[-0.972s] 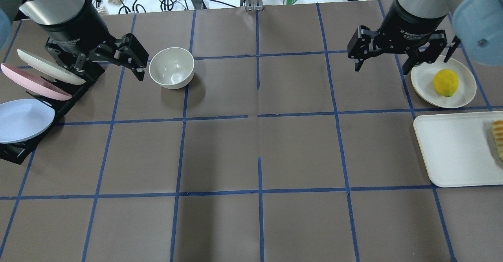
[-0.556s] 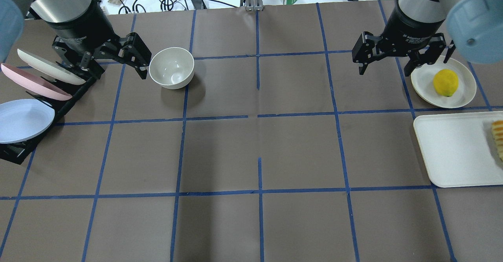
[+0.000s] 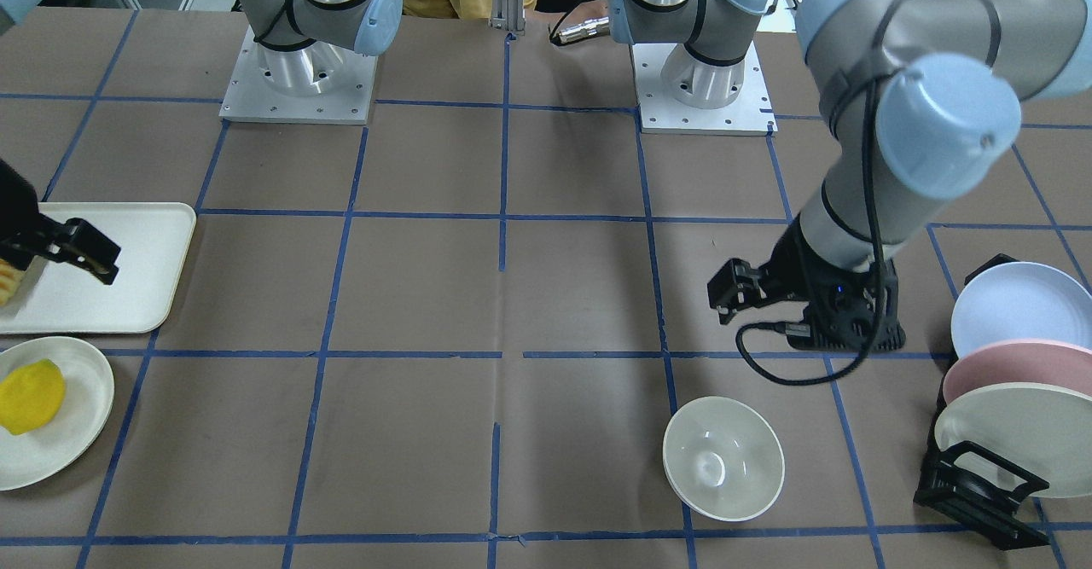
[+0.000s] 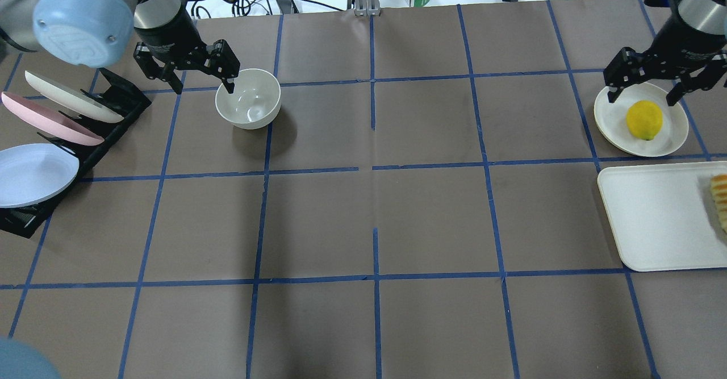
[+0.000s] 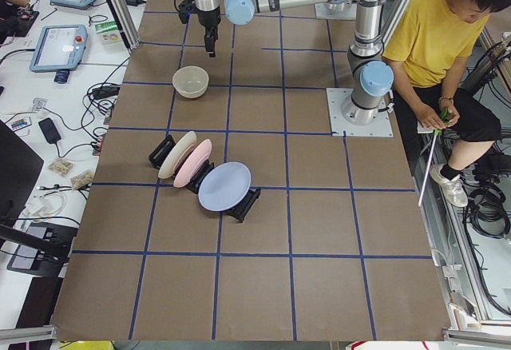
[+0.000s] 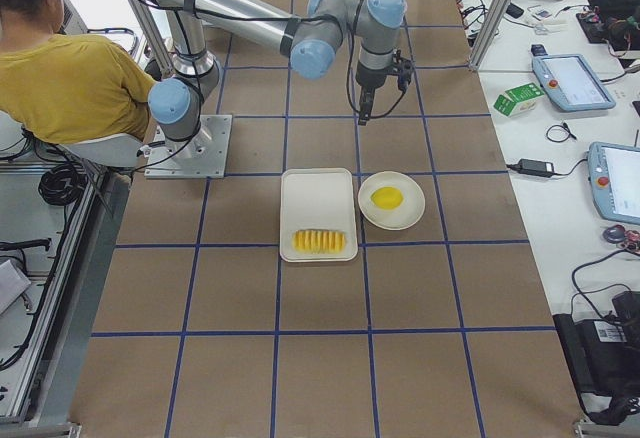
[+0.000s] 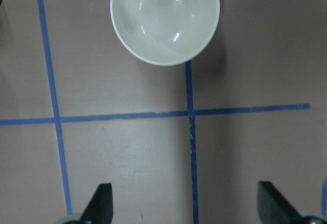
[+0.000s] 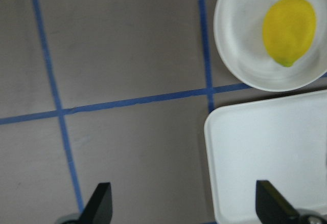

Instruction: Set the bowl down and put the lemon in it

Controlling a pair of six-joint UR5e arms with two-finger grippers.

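The fingers (image 7: 102, 203) of the left gripper (image 4: 201, 83) are spread wide with nothing between them, and it hangs in the upper left of the overhead view, between a black rack (image 4: 122, 98) of tilted plates on its left and the bowl (image 4: 248, 106) on its right. The rack holds a cream plate (image 4: 68, 98), a pink plate (image 4: 48, 120) and a blue plate (image 4: 34, 174), one behind the other. In the overhead view one fingertip overlaps the bowl's upper-left rim, but in the left wrist view the bowl sits at the top of the frame, apart from both fingertips. The bowl stands upright and empty on the brown table (image 4: 375, 322), over a blue tape line. Far across, in the upper right of the overhead view, the right gripper (image 4: 644, 98) hangs with its fingers (image 8: 102, 203) also spread wide and empty, over the upper edge of a round white plate (image 4: 610, 120). The lemon (image 4: 644, 119) lies on that plate, a little right of its middle, well apart from the bowl. Just below the plate is a white tray (image 4: 653, 220), with a ridged golden-brown piece of bread at its right edge, cut off by the frame.
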